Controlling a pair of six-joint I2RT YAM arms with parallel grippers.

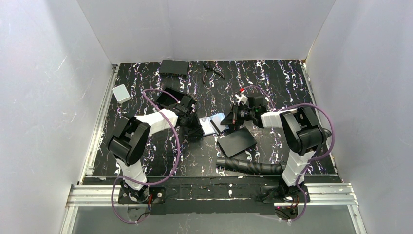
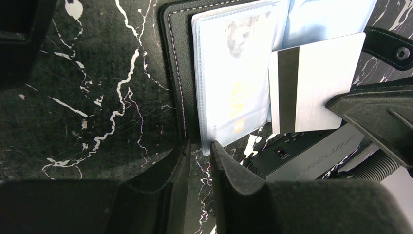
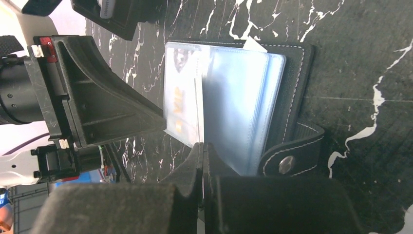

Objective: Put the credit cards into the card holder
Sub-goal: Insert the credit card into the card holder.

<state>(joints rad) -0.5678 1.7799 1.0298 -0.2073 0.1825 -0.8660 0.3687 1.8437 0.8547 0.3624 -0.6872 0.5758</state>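
Observation:
The black card holder (image 1: 213, 124) lies open between my two grippers, its clear sleeves (image 2: 234, 73) facing up. A printed card shows through one sleeve. My right gripper (image 3: 203, 148) is shut on a credit card (image 2: 316, 83), whose silver back with a dark stripe hangs over the sleeves. In the right wrist view that credit card (image 3: 202, 97) appears edge-on. My left gripper (image 2: 199, 146) rests at the holder's near corner. Its jaws stand a narrow gap apart, with the table showing between them and a sleeve corner at the mouth.
A flat dark box (image 1: 237, 141) lies just right of the holder, with a black ribbed hose (image 1: 251, 166) nearer the arms. At the back sit another black box (image 1: 174, 67) and a small black tool (image 1: 213, 70). A small white block (image 1: 121, 93) sits far left.

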